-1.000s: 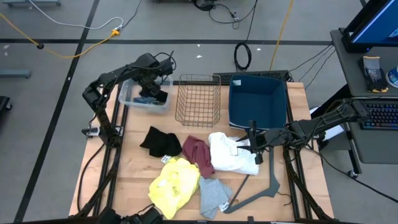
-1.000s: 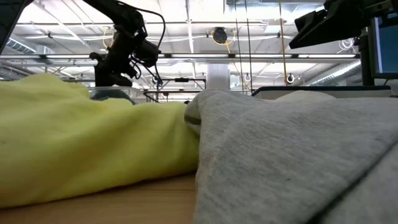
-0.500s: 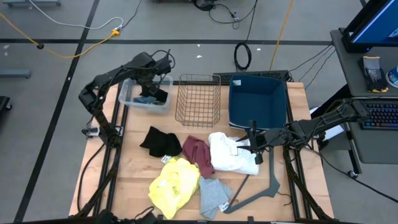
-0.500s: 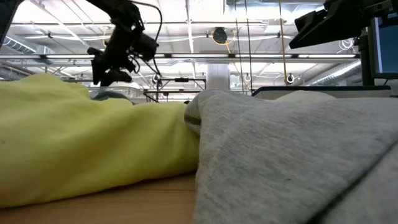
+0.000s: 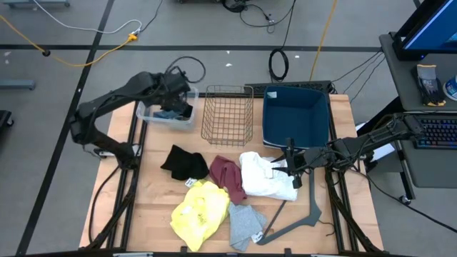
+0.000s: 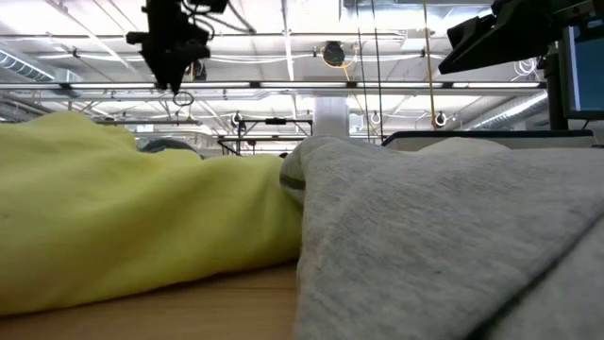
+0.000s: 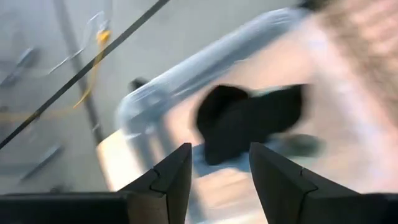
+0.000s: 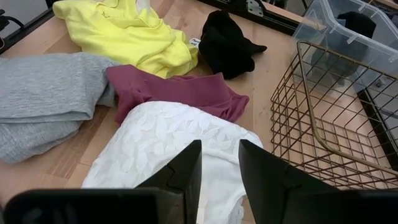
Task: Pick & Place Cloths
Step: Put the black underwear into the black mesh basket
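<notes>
1. This is a robotics lab or workshop, shown by a wooden worktable (image 5: 150,207) on a dark metal frame standing on a bare grey floor (image 5: 43,143) marked with black tape lines.
2. Loose cables (image 5: 71,28) (one yellow, one white) trail across the floor in the upper left of the high view.
3. A desk with a keyboard (image 5: 437,132) and a monitor (image 5: 432,25) sits at the right edge.
4. The low view shows ceiling trusses and strip lights (image 6: 396,38) across its upper part.
</notes>
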Tool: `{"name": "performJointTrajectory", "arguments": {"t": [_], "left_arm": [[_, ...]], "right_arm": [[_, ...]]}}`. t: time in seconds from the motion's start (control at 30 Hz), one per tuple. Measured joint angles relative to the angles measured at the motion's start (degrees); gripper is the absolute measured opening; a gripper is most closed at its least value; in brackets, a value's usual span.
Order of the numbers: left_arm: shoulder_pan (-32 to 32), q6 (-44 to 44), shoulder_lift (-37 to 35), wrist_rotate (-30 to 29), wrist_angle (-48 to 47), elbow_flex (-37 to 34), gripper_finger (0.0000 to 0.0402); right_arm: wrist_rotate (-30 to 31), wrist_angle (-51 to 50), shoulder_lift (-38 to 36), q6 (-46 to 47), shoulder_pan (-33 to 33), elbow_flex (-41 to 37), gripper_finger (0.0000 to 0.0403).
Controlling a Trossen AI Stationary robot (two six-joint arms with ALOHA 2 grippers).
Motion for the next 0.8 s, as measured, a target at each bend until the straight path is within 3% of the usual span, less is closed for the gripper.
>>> {"name": "performJointTrajectory", "arguments": {"t": [0.37,0.8], "left_arm": [[-16.6,-1.1,0.5,14.7,2.9,0.0,0.0161],[-32.9,-16.2,1.6,17.6,2.5,0.0,0.0161]], "right_arm": [[0.0,0.0,0.0,0.0,0.0,0.0,0.0100],[0.0,0.0,0.0,0.1,0.0,0.0,0.0100]]}}
